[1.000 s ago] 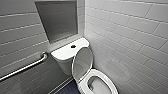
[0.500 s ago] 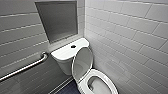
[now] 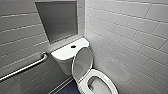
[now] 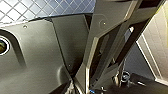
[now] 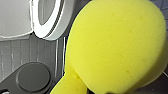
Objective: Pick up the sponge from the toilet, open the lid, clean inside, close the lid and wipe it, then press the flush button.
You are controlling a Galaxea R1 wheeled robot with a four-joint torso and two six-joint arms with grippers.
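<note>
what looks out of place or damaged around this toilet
Nothing stands out. The lid stands raised in front of the tank, the seat ring lies down on the bowl, and the sponge looks whole. No spill or crack is visible.

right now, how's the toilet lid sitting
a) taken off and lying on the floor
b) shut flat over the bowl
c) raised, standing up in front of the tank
C: in the head view the lid stands raised in front of the tank, with the seat ring and the open bowl uncovered below it.
</note>
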